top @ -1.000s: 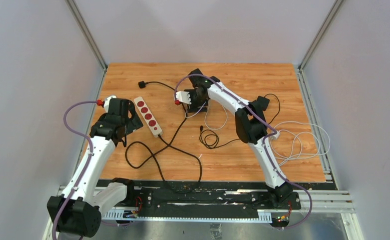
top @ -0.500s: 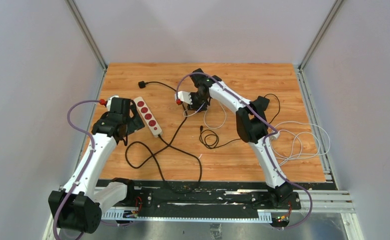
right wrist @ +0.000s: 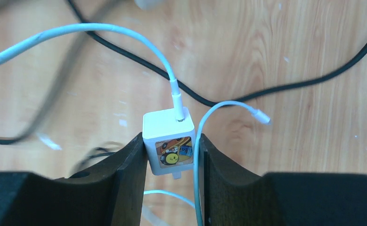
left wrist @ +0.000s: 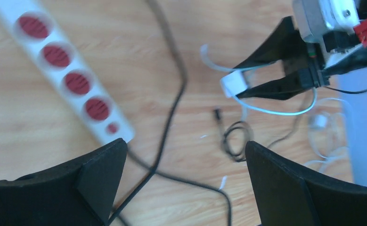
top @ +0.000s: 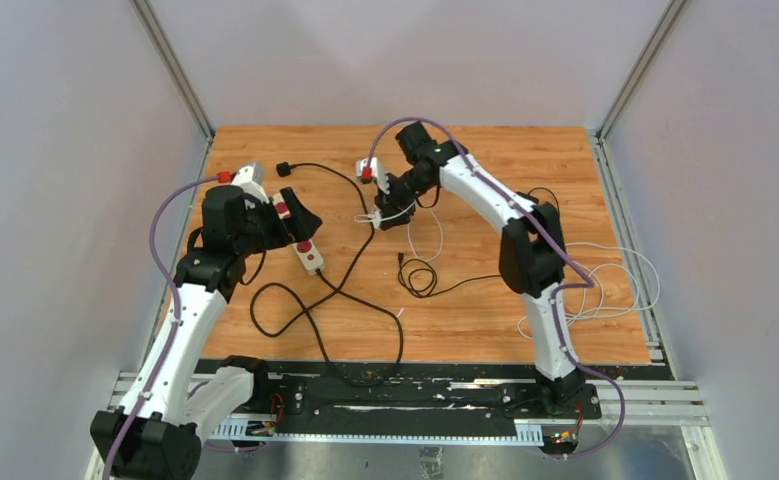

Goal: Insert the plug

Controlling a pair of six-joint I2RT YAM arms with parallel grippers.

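Right wrist view has the white plug (right wrist: pixel 168 141) pinched between the right fingers (right wrist: pixel 129 169), which are closed on its two flat sides, so the stickered face looks up at the camera and the white cable (right wrist: pixel 101 30) leaves from the far end. That grip leaves the opposite end free, where a small tab shows below the sticker; whether that is a prong I cannot tell. A second loop of the same cable drops between the plug and one finger and may be caught in the pinch. That could tug the plug off line when it is carried. From the top external view the plug sits lifted off the worktop (top: pixel 525 150) near its middle, well apart from the power strip (top: pixel 308 255), which lies to the left with its red sockets facing up. The left fingers (left wrist: pixel 96 174) are spread fully and hold nothing. They hang over the middle of the strip, with a black cable (left wrist: pixel 172 94) running past just beside it. They are rising and reaching across towards the right fingers, likely to meet them at the plug. The carry across and the insertion itself both appear yet to be done.
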